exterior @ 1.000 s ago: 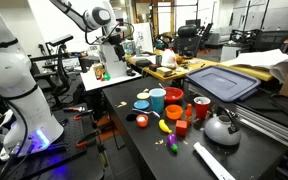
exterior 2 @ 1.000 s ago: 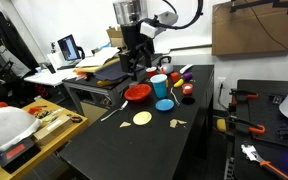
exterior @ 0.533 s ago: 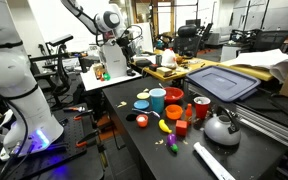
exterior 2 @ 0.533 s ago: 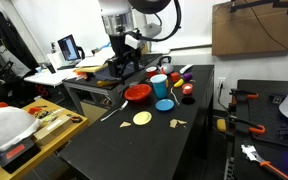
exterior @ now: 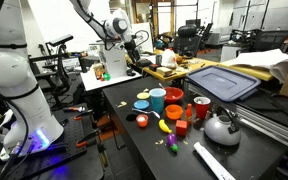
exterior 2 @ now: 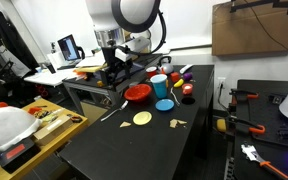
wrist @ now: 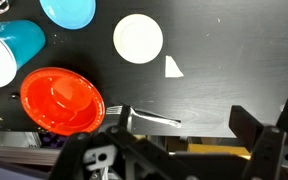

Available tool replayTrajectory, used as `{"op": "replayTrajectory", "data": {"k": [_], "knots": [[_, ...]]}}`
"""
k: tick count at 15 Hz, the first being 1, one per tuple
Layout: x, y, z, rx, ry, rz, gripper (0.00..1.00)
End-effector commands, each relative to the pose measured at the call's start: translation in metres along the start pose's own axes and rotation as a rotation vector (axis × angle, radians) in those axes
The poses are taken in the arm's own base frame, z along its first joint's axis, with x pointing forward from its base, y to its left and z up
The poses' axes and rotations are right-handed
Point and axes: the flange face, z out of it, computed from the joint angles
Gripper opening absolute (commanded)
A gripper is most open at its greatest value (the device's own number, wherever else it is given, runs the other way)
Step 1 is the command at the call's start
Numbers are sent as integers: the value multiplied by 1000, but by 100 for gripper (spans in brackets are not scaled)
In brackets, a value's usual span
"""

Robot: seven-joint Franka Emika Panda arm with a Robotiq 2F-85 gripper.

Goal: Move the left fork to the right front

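Note:
The left fork point(wrist: 144, 117) is slim and pale silver and lies flat on the black table by its edge, next to the red bowl point(wrist: 59, 98). In an exterior view it is a thin line point(exterior 2: 109, 113) near the table's edge. My gripper point(wrist: 174, 150) is open and empty, its fingers spread wide, hovering above the fork and the table edge. In both exterior views the gripper point(exterior 2: 112, 70) point(exterior: 135, 61) hangs well above the table.
A blue cup point(exterior 2: 159, 85), light-blue lid point(exterior 2: 164, 104), pale yellow disc point(exterior 2: 142, 118) and red bowl point(exterior 2: 137, 93) stand near the fork. A kettle point(exterior: 221, 127) and a wide white strip point(exterior: 212, 160) lie at the other end. A cluttered desk point(exterior 2: 94, 75) adjoins the table.
The arm has swung from above the bare part of the table toward the table edge by the fork and come a little lower. The objects on the table have not moved.

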Motion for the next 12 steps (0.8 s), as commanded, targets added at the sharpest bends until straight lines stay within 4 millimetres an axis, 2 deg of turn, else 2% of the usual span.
{"op": "replayTrajectory", "data": {"k": [1,7,12], "knots": [[23,-3,13,4,23,-31,100],[53,5,40,-2,26,-50,100],[69,13,65,-22,10,-35,100]]}}
